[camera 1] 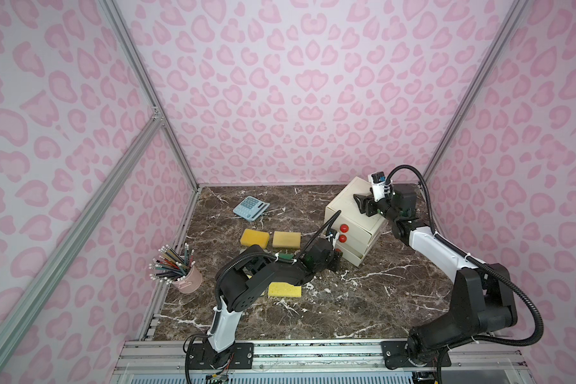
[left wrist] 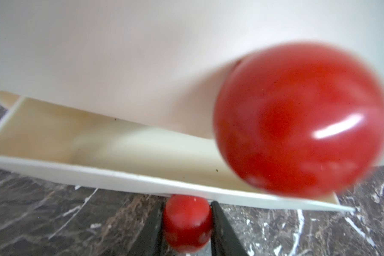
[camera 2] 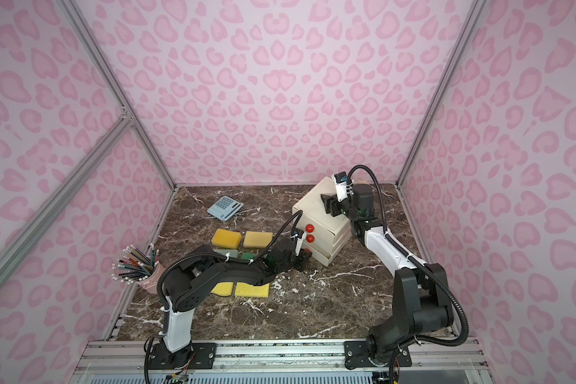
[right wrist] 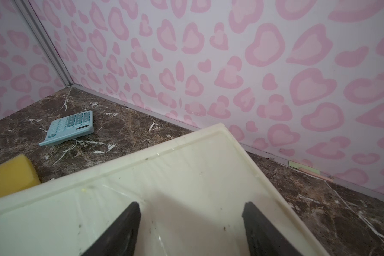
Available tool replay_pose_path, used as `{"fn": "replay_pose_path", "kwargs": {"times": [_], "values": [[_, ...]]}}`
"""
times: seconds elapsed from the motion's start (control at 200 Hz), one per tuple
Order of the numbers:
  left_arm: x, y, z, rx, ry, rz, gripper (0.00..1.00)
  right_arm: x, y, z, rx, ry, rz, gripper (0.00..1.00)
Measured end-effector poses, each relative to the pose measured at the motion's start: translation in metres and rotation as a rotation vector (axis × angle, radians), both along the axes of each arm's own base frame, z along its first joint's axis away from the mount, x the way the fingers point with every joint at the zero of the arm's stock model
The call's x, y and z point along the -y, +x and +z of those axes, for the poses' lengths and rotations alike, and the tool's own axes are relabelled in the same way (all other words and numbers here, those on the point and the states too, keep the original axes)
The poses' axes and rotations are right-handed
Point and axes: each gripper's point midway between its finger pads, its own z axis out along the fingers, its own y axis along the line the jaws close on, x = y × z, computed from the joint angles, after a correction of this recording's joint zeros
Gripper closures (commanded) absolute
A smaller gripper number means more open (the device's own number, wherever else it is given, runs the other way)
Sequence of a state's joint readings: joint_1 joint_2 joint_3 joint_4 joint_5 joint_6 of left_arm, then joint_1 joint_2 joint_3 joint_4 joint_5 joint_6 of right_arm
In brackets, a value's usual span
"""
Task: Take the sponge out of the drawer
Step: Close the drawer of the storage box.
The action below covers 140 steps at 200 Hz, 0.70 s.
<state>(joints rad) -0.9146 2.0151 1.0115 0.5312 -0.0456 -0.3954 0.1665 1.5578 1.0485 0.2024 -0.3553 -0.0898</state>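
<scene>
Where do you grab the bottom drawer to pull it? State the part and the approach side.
Grip the red knob on the bottom drawer, coming straight at its front, one jaw each side. The front is flat; the round knob alone sticks out. The left gripper is clamped on it this way.

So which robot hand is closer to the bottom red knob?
Left. The left gripper is clamped on the bottom red knob; the right gripper is up over the cabinet top, jaws open, well above that knob.
</scene>
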Motion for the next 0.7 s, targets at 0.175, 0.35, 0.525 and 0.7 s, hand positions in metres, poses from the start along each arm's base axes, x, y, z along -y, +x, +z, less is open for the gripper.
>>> {"fn": "replay_pose_path", "kwargs": {"times": [0.175, 0.35, 0.525, 0.7], "values": [[-0.009, -0.01, -0.001, -0.024, 0.01, 0.009, 0.77, 0.001, -0.006, 0.0, -0.011, -0.001, -0.014, 0.26], [-0.006, -0.011, -0.003, -0.034, 0.01, 0.011, 0.39, 0.001, -0.01, 0.003, -0.03, 0.005, -0.023, 0.23], [-0.007, -0.013, -0.003, -0.037, 0.01, 0.008, 0.02, 0.007, -0.007, 0.014, -0.083, -0.004, -0.073, 0.22], [-0.014, -0.018, 0.006, -0.027, 0.002, 0.007, 0.02, 0.012, -0.014, 0.021, -0.137, -0.003, -0.104, 0.2]]}}
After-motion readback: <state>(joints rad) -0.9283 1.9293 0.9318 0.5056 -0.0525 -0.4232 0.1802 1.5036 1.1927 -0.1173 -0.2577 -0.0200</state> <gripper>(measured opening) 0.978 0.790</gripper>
